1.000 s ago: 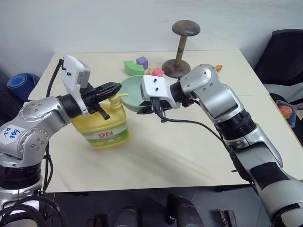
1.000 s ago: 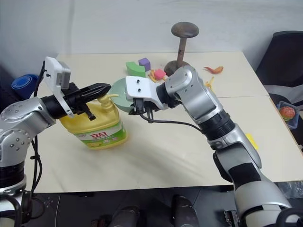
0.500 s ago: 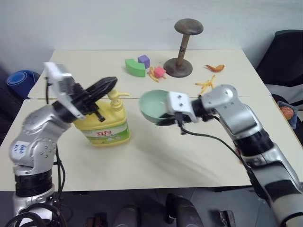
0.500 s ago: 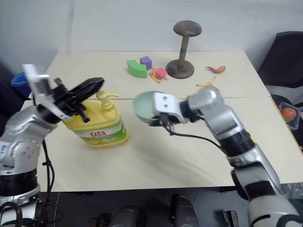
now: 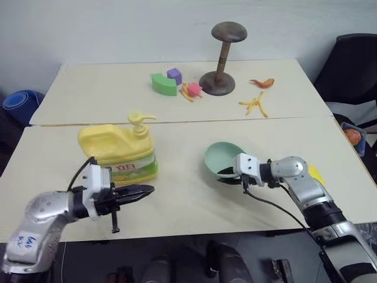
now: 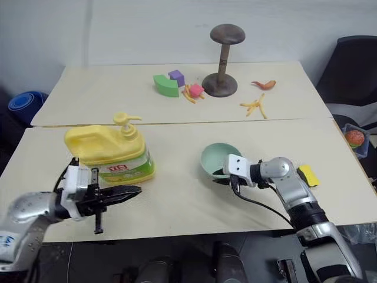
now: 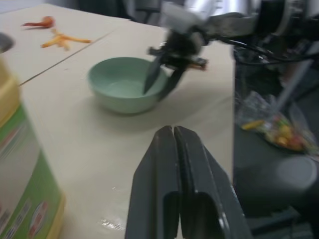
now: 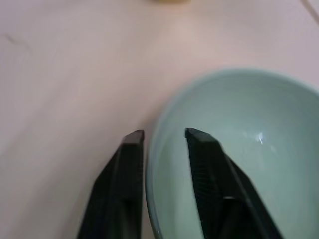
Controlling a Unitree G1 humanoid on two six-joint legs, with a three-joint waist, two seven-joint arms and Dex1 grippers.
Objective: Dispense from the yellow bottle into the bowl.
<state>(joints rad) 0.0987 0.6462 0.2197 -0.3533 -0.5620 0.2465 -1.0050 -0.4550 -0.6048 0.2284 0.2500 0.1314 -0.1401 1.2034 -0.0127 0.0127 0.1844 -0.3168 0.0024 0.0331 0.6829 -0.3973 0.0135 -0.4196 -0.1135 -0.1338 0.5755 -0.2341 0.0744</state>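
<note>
Yellow bottle [image 5: 121,151] standing on table [image 5: 177,200], just behind closed left end effector [image 5: 148,190]; bowl [image 5: 222,161], sitting empty right of bottle, its rim straddled by right end effector [image 8: 162,135], fingers parted.

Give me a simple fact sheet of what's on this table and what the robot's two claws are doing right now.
yellow bottle: upright on the table, pump on top, nothing touching it
bowl: on the table, right of the bottle
right gripper: fingers apart, straddling the bowl's rim
left gripper: low, in front of the bottle, holding nothing
far end: wooden stand, coloured toy blocks
</note>
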